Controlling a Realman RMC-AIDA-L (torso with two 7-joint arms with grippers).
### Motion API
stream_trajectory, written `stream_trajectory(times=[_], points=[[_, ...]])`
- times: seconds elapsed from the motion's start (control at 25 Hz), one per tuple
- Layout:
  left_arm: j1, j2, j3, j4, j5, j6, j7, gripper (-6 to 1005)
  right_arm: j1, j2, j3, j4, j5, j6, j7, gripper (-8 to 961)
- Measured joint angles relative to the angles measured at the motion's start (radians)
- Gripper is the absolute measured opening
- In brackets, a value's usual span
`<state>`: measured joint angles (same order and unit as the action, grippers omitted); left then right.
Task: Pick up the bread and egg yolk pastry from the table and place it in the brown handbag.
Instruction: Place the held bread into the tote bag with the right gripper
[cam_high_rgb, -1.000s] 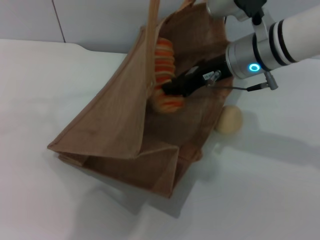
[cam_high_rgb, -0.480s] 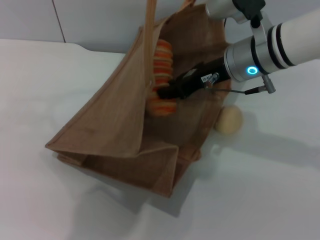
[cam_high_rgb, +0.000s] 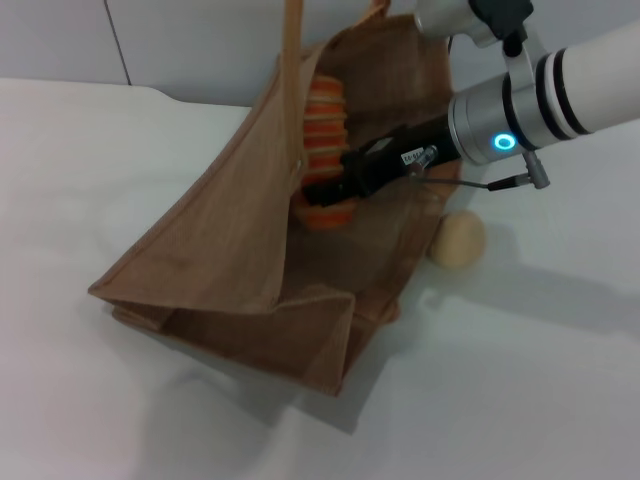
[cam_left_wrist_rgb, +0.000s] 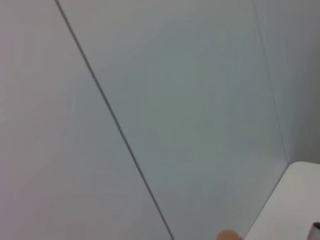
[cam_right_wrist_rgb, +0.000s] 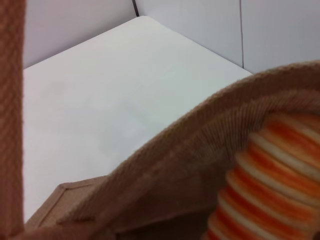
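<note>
light: even, bright, from above
shadows: soft, near side of bag (cam_high_rgb: 230, 270) on table (cam_high_rgb: 520, 380)
glare: none
blur: right wrist view, strap (cam_right_wrist_rgb: 11, 115) and bread (cam_right_wrist_rgb: 270, 170) close-up, soft

The white table (cam_high_rgb: 120, 400) carries the brown handbag (cam_high_rgb: 230, 250) (slumped open) and the egg yolk pastry (cam_high_rgb: 458, 240) beside it.

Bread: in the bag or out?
In. The bread sits inside the brown handbag's open mouth, being released by the right hand.
</note>
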<state>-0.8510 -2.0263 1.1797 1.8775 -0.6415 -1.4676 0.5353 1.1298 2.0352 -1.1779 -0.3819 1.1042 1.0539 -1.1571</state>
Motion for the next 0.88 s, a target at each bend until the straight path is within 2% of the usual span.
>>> stream_trajectory(times=[0.28, 0.88], points=[[0.007, 0.0, -0.003, 0.0, 0.01, 0.0, 0.0, 114, 0.005, 0.0, -0.023, 0.0, 0.002, 0.009, 0.001, 847], [0.006, 0.0, -0.003, -0.001, 0.01, 0.001, -0.001, 114, 0.007, -0.001, -0.032, 0.001, -0.007, -0.012, 0.036, 876]])
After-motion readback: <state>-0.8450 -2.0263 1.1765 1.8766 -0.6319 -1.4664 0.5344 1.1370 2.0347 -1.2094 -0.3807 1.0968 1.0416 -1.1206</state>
